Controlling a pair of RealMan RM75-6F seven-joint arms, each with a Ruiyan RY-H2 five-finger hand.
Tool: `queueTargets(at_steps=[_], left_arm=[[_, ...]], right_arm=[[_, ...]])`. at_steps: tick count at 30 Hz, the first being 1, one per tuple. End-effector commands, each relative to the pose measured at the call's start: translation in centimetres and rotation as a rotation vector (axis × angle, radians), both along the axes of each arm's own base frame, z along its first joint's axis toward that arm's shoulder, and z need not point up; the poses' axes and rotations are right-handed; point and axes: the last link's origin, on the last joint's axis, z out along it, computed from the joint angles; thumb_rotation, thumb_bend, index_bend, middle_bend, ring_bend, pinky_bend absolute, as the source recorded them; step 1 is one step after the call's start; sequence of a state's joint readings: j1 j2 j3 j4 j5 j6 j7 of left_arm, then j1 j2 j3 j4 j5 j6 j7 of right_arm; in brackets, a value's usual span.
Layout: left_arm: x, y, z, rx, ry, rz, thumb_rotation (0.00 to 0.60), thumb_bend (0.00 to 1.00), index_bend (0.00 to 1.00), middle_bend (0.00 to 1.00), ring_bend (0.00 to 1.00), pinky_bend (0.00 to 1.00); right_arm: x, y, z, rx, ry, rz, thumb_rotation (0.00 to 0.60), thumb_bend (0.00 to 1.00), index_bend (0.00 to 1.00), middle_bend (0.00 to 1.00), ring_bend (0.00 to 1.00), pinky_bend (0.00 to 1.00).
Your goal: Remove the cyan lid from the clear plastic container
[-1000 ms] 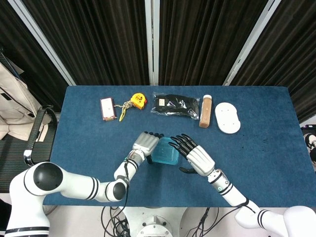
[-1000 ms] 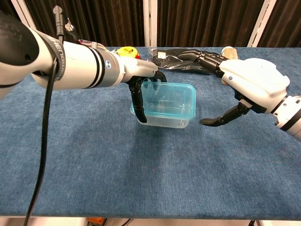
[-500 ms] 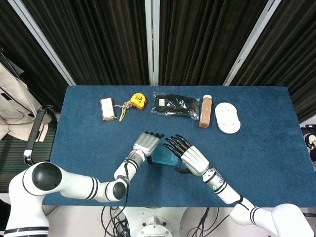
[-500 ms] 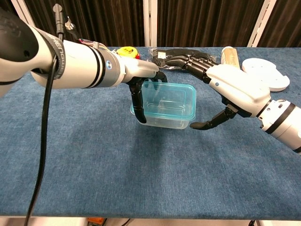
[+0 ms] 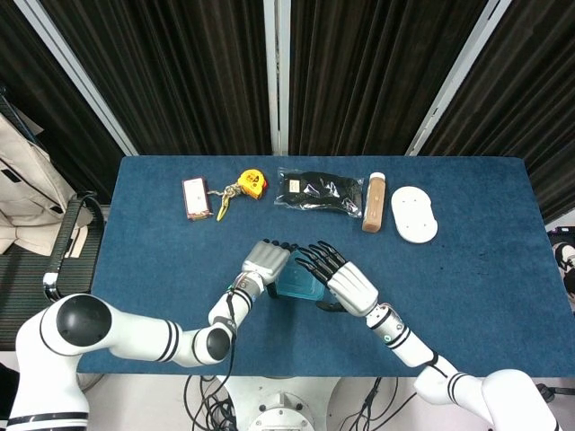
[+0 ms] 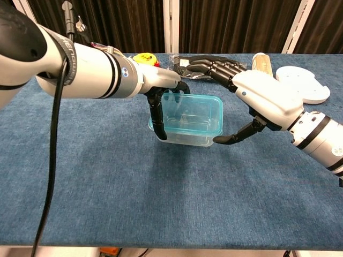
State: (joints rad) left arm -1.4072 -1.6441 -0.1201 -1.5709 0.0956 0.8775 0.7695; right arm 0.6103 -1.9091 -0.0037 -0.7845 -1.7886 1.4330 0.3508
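Observation:
A clear plastic container [image 6: 185, 136] with a cyan lid [image 6: 194, 113] stands in the middle of the blue table; in the head view the lid [image 5: 296, 284] shows between both hands. My left hand [image 6: 158, 81] [image 5: 263, 260] grips the container's left end, thumb down its wall and fingers hooked over the lid's edge. My right hand [image 6: 263, 95] [image 5: 347, 284] arches over the right end with its fingers spread above the far side. Its thumb tip touches the container's near right corner just under the lid.
Along the far side lie a red-and-white card case [image 5: 194, 197], a yellow tape measure [image 5: 252, 182], a black item in a clear bag [image 5: 321, 192], a brown bottle [image 5: 374, 202] and a white oval piece [image 5: 414, 214]. The table's front edge [image 6: 171, 247] is close.
My right hand has moved left to the container, and its thumb tip has come in from open air to the near right corner. The left hand and the container have stayed put.

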Motion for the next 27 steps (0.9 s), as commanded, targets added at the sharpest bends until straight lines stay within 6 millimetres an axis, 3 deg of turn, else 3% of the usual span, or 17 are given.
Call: queueTargets(at_steps=[1, 27], left_arm=[[-0.07, 0.02, -0.01, -0.001, 0.001, 0.004, 0.600, 0.04, 0.27, 0.25, 0.18, 0.20], [-0.20, 0.06, -0.03, 0.015, 0.041, -0.027, 0.600, 0.05, 0.25, 0.24, 0.18, 0.19]], right_arm=[[-0.09, 0.00, -0.05, 0.000, 0.000, -0.003, 0.600, 0.02, 0.00, 0.00, 0.00, 0.00], [0.86, -0.96, 0.70, -0.001, -0.049, -0.004, 0.590, 0.02, 0.00, 0.00, 0.00, 0.00]])
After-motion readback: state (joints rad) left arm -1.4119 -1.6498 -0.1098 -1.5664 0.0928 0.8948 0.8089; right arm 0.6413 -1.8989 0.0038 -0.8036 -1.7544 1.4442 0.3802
